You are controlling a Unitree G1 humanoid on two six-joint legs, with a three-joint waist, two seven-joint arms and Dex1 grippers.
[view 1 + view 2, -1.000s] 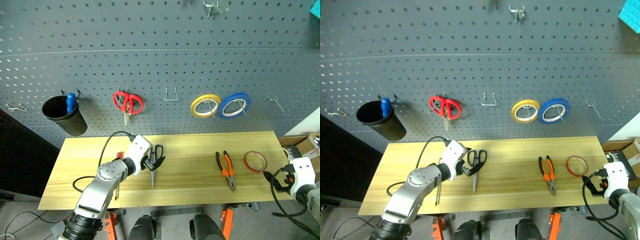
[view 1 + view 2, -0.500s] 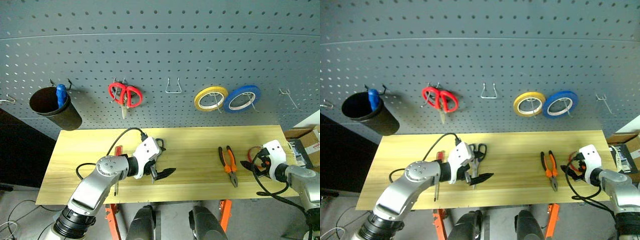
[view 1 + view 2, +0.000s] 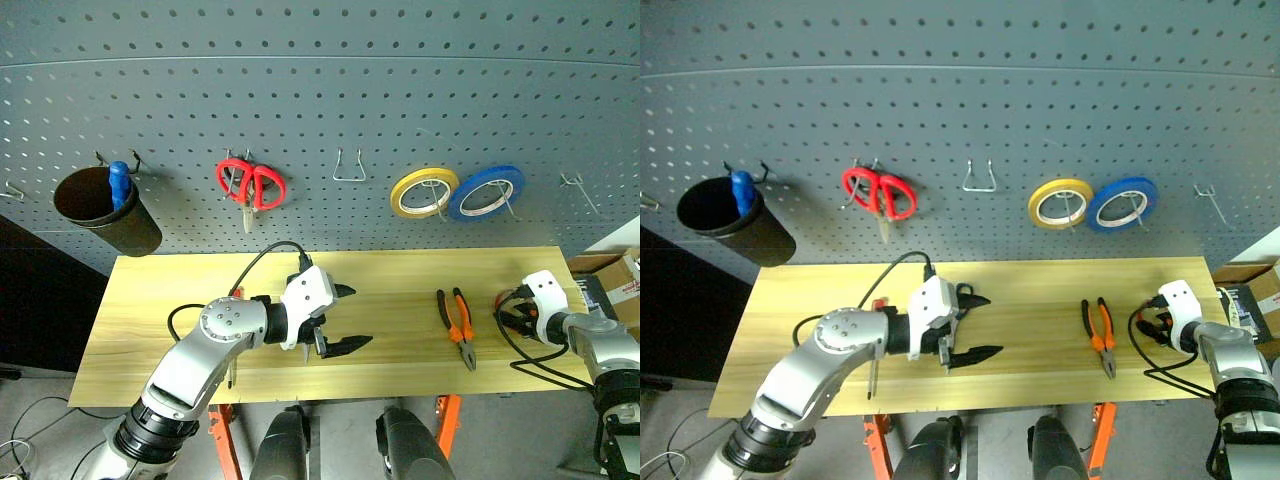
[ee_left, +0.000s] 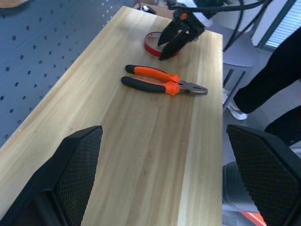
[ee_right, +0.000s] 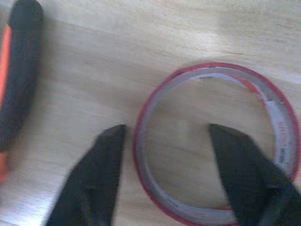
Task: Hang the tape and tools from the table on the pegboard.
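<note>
The red tape [image 5: 282, 136] lies flat near the right end of the table [image 3: 400, 290]. My right gripper [image 3: 510, 316] is down on it, open, with one finger [image 5: 103, 174] outside the ring's wall and the other [image 5: 244, 174] inside it. The orange-and-black pliers [image 3: 456, 325] lie just left of the ring. My left gripper [image 3: 360, 316] hangs open and empty above the table's middle, pointing right. The screwdriver [image 3: 237, 296] shows its red handle behind the left arm. The dark scissors are hidden behind that hand. The pegboard [image 3: 300, 100] rises behind the table.
On the pegboard hang red-handled scissors [image 3: 252, 185], a yellow tape roll [image 3: 422, 192], a blue tape roll [image 3: 485, 192] and a black cup [image 3: 105, 215] holding a blue-handled tool [image 3: 120, 185]. Bare hooks [image 3: 347, 170] [image 3: 575, 185] sit between and right of them. A person's leg [image 4: 277, 70] stands past the table's right end.
My right gripper came forward and down onto the red tape and its fingers narrowed. My left hand rose off the scissors and swung to the right. The camera tipped downward.
</note>
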